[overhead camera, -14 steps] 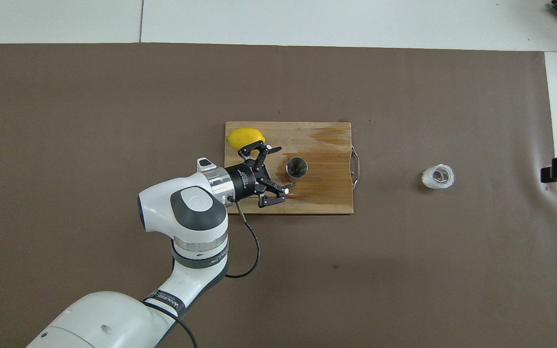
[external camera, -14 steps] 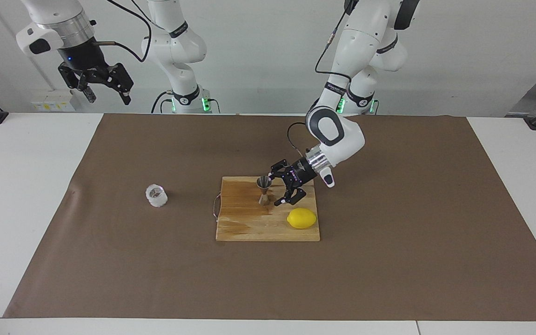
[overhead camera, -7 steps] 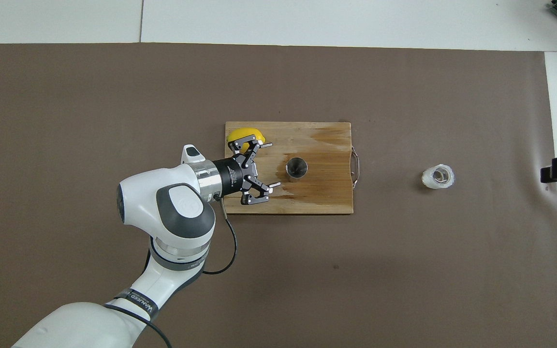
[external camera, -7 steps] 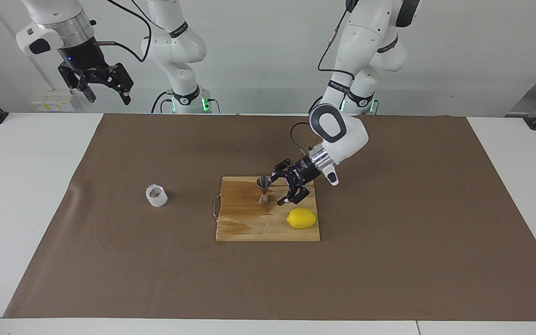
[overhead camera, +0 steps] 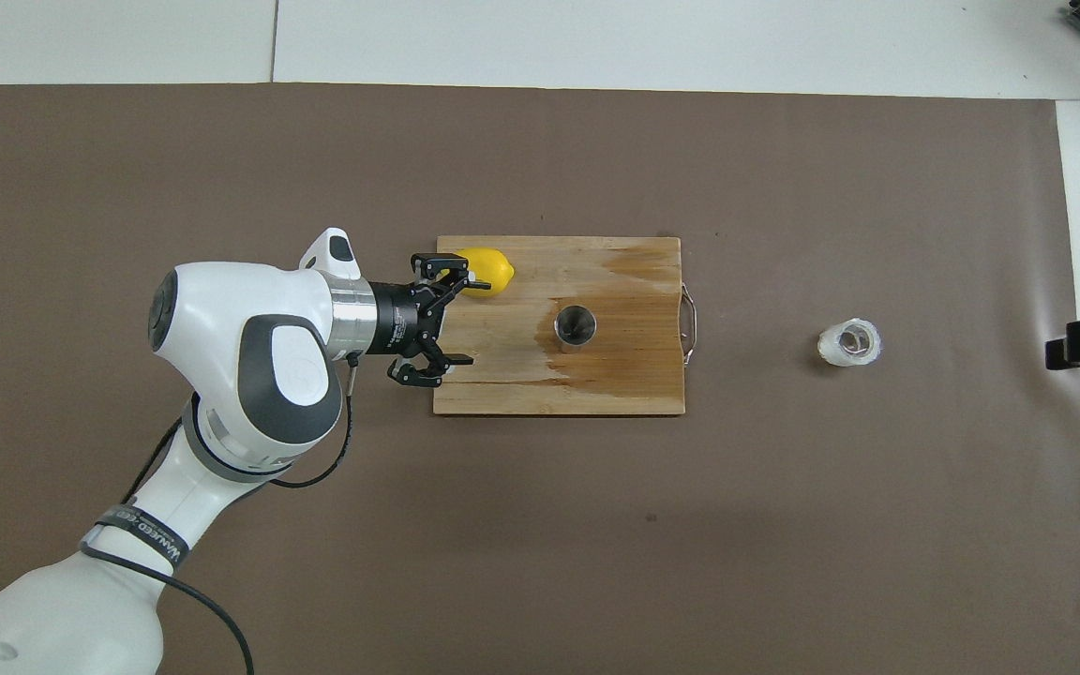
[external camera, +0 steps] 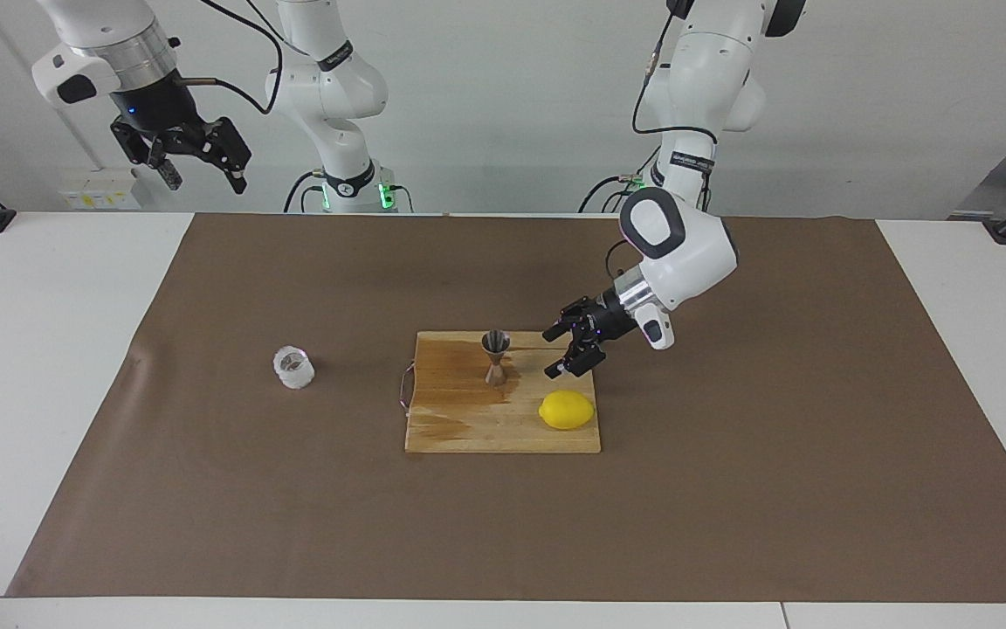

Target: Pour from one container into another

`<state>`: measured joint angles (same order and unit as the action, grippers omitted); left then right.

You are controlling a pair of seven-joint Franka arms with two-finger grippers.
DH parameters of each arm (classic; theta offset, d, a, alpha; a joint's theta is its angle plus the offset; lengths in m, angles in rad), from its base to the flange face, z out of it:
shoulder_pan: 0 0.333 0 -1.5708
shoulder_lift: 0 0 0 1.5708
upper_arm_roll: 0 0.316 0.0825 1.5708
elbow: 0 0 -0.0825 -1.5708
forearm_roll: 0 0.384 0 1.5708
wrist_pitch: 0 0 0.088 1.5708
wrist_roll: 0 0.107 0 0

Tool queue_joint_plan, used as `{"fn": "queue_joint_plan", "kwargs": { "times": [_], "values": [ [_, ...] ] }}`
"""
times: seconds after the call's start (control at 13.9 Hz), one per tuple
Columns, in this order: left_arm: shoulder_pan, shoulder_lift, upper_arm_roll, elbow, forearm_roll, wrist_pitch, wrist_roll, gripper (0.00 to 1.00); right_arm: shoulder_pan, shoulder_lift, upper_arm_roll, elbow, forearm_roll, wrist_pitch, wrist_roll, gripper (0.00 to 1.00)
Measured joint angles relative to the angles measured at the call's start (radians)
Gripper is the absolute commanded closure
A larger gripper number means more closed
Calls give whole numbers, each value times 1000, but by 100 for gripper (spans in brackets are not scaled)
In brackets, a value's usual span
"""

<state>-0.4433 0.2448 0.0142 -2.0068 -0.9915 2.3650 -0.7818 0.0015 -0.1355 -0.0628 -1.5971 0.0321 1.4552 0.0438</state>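
I am holding my left gripper [external camera: 554,352] low over the cutting board [external camera: 468,419], at the board's end toward my left arm's side, with its 2 fingers spread wide and nothing between them. The fingertips are pointing toward the jigger [external camera: 495,356] but are standing clearly apart from it, touching neither it nor the lemon [external camera: 566,410]. From above, my left gripper [overhead camera: 458,317] is showing the same wide gap, 1 finger [overhead camera: 476,282] lying over the lemon [overhead camera: 493,270] and the other over the board's [overhead camera: 624,384] corner nearer to me.

The jigger [overhead camera: 575,325] is standing upright on the middle of the board, on a darker wet-looking patch of wood, its open top cone facing up. The lemon is lying on the same board, farther from me than the jigger and toward my left arm's end.

The glass cup [external camera: 293,367] is sitting upright on the brown mat, off the board and well apart from it, toward my right arm's end [overhead camera: 848,342].

My right gripper [external camera: 203,171] is waiting high in the air over the table's edge at its own end, fingers open and holding nothing.
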Motion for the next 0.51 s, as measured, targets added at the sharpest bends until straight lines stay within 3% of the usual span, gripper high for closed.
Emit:
{"fn": "queue_joint_plan", "kwargs": {
  "times": [0.22,0.51],
  "values": [
    [45,-2,-1,88,350,-122,6,0,-2,-1,-4,-11,0,-1,-84,0],
    [84,-2,0,168,568,-219,176,0,-31,-3,-20,-30,0,2,-310,0]
  ]
}}
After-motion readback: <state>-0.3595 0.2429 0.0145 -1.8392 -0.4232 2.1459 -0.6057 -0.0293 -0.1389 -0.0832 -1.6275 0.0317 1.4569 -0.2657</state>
